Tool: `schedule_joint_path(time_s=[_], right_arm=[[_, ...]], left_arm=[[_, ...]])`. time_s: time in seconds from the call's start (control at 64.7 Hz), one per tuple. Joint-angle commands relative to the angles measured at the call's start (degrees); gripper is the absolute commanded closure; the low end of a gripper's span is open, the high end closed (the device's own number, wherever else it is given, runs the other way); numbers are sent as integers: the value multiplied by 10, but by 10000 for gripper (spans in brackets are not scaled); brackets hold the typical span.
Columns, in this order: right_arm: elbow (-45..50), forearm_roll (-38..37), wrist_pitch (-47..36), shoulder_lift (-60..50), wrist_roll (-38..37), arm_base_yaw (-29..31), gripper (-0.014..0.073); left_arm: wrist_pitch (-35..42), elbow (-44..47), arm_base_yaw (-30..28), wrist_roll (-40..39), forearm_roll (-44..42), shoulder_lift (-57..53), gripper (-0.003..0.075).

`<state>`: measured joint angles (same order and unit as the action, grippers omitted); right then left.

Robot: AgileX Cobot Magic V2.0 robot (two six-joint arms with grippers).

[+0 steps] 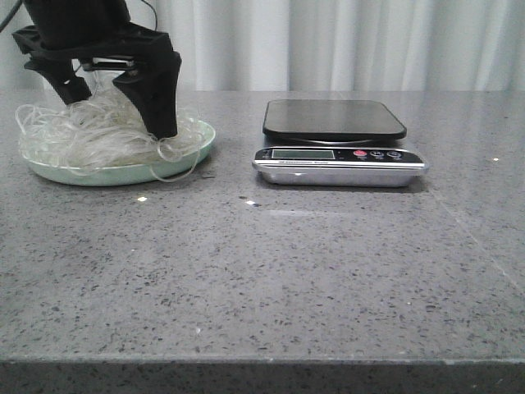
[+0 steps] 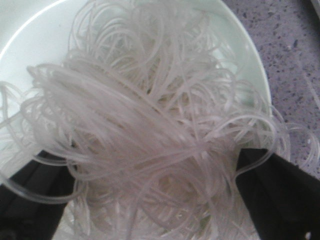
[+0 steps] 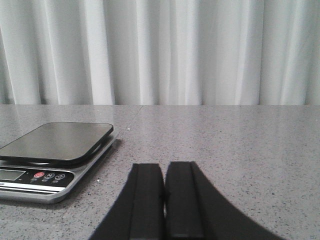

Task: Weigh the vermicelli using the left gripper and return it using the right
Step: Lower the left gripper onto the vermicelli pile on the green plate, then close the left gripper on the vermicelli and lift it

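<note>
Front view: the left claw (image 1: 119,105) straddles the vermicelli (image 1: 98,131) heaped on the green plate (image 1: 123,173), left of the scale (image 1: 336,141) on the desk (image 1: 262,271). Left wrist view: its fingers (image 2: 280,195) flank the strands, spread apart. Right wrist view: the right claw (image 3: 164,200) is clenched, empty.

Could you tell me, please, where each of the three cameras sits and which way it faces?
Front view: low at the table's near edge, facing forward to the curtain; the left gripper straddles the vermicelli on the green plate, the scale beside it.
Left wrist view: on the left arm, looking down into the vermicelli; both black fingers show.
Right wrist view: on the right arm, low, facing the curtain; the shut right gripper shows.
Shared: the scale, in the front and right wrist views.
</note>
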<state>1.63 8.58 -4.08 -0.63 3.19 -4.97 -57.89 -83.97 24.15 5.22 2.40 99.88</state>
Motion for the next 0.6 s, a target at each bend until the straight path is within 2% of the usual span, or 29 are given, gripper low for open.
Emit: schedule_joint_path(time_s=[0.0, 0.015, 0.031, 0.046, 0.062, 0.108, 0.139, 0.216, 0.34, 0.587], right_arm=[[-5, 1, -49, -9, 0, 4, 428], [-5, 1, -49, -9, 0, 4, 428], [-5, 1, -49, -9, 0, 4, 428], [-5, 1, -49, -9, 0, 4, 428], [-5, 1, -49, -9, 0, 4, 428], [-5, 1, -49, -9, 0, 4, 428], [-5, 1, -49, -9, 0, 4, 428], [-5, 1, -49, -9, 0, 4, 428], [-5, 1, -49, -9, 0, 4, 428], [-5, 1, -49, -9, 0, 4, 428]], left_arm=[[-6, -13, 2, -11, 1, -15, 241], [-6, -13, 2, -11, 1, -15, 300], [-6, -13, 2, -11, 1, -15, 321], [-6, -13, 2, -11, -1, -15, 408], [-6, -13, 2, -11, -1, -15, 408], [-6, -13, 2, -11, -4, -15, 568], [-6, -13, 2, -11, -4, -15, 617], [-10, -20, 2, -11, -5, -15, 556], [-22, -54, 2, -11, -4, -17, 597], [-46, -208, 39, -11, 12, -21, 594]])
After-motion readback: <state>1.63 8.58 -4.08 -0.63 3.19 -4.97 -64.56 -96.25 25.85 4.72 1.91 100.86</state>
